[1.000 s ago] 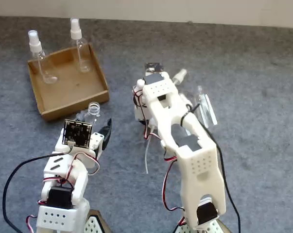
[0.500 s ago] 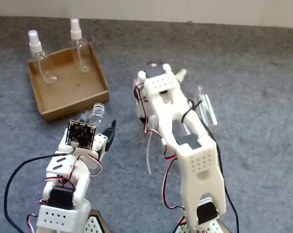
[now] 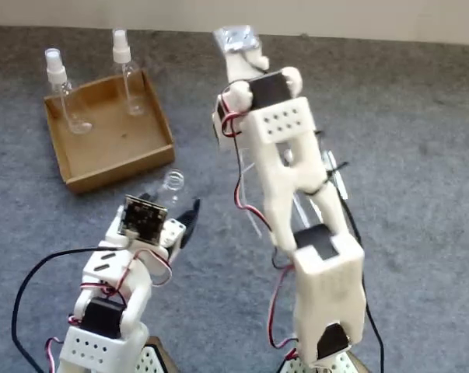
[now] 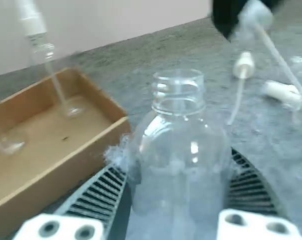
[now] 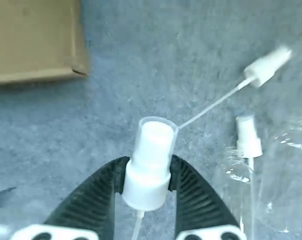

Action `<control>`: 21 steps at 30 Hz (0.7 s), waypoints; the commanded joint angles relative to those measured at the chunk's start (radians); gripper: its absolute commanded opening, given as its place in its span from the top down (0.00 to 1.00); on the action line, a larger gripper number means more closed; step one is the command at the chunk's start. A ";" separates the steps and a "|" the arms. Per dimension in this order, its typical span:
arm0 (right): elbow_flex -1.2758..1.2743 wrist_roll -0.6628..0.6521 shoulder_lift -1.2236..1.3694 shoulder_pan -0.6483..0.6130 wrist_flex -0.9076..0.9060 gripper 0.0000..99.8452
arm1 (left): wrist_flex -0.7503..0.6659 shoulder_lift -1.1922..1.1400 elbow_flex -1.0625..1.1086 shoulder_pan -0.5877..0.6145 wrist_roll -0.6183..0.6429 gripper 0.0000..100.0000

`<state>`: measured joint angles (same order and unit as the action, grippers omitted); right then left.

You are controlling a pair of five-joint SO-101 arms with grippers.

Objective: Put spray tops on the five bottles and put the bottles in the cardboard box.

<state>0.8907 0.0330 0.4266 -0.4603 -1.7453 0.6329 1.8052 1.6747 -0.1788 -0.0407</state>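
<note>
My left gripper [image 4: 178,172] is shut on an upright clear bottle [image 4: 178,160] with no top on its neck; from above the bottle [image 3: 172,183] stands just in front of the cardboard box [image 3: 71,151]. My right gripper [image 5: 146,170] is shut on a white spray top [image 5: 149,155], tube hanging down, held above the carpet. The right arm [image 3: 285,148] rises over the table's middle. Two bottles with spray tops [image 3: 59,85] [image 3: 127,71] stand in the box.
A loose spray top [image 5: 266,67] with its thin tube lies on the grey carpet. Beside it a clear bottle [image 5: 276,170] lies on its side next to another spray top [image 5: 248,142]. The box corner [image 5: 75,67] is near the right gripper.
The right arm has lifted off the carpet, carrying the spray top up. The left arm has shifted the open bottle a little to the right.
</note>
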 commanded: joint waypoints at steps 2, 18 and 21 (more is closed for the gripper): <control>-0.108 -0.012 -0.335 0.015 -0.024 0.98 | -0.018 0.013 0.018 -0.136 -0.008 0.85; -0.257 -0.012 -0.912 0.015 -0.019 0.98 | -0.192 0.013 0.019 -0.512 -0.003 0.85; -0.259 -0.012 -0.972 0.015 0.013 0.98 | -0.187 0.013 0.019 -0.542 -0.003 0.85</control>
<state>0.6345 0.0330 -0.4542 -0.4603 -1.7469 0.4687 1.8052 1.6747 -0.6682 -0.0407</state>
